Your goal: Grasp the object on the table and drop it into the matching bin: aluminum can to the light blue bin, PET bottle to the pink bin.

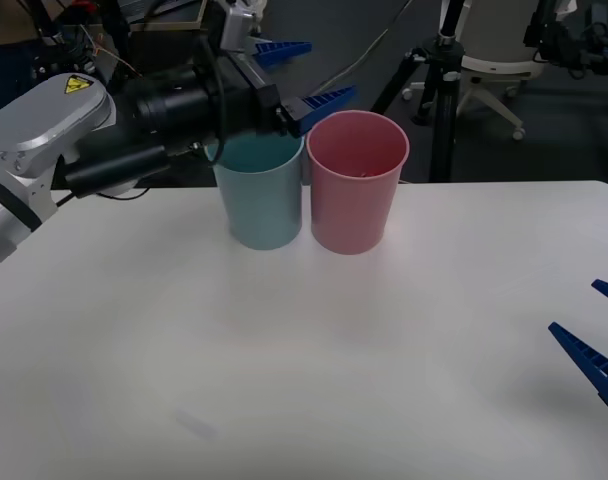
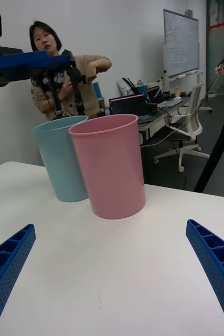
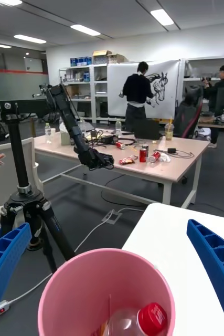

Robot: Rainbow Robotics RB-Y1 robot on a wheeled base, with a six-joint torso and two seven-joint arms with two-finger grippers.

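Note:
The PET bottle [image 3: 135, 321], clear with a red cap, lies inside the pink bin [image 3: 85, 278]. The pink bin [image 1: 357, 180] stands at the back of the white table [image 1: 304, 350], touching the light blue bin [image 1: 259, 190] on its left. My left gripper [image 1: 304, 75] hangs open above the rims of the two bins, empty, with blue fingers [image 3: 216, 273] spread wide. My right gripper [image 1: 596, 335] is open well above the table's right side, facing both bins, nothing between its fingers [image 2: 216, 268].
A black tripod [image 1: 439, 90] stands just behind the table near the pink bin. An office chair [image 1: 494, 60] and desks lie farther back. A person [image 2: 54, 73] stands behind the bins, touching nothing of the task.

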